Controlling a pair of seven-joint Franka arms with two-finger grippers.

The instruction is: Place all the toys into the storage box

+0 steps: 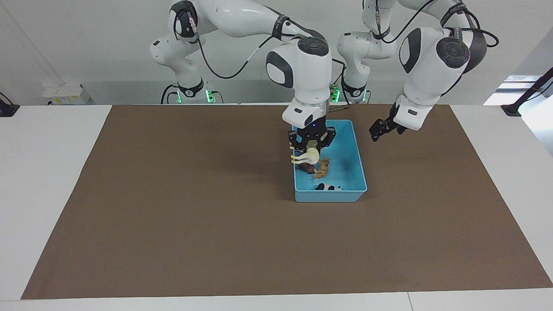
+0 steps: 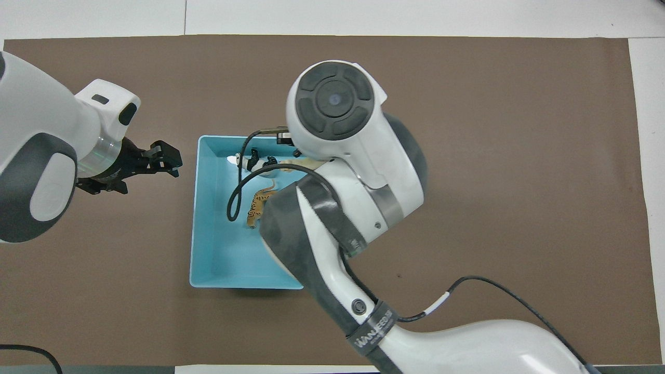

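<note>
Brown matting [image 1: 173,224] covers the white table [image 1: 47,194], and on it, toward the robots' edge, we see the light blue rectangular plastic storage box [image 1: 351,142] with its rimmed edge. We note the right arm bent steeply down at the wrist, so that its right gripper [image 1: 312,149] hangs vertically over the box, fingers pinching the cream camel-like plastic figurine [image 1: 307,156], which is held well above the box floor. Beneath and beside it lie the brown plastic animal figurine [image 1: 307,168] and the orange plastic tiger figurine [image 1: 322,169], close together; the black-and-white plastic panda figurine [image 1: 327,187] rests against the box wall farthest from the robots. We see the left arm waiting, elbow raised, its left gripper [image 1: 380,129] tilted over the matting just beside the box, on the left arm's side, holding nothing; its fingers are parted.
</note>
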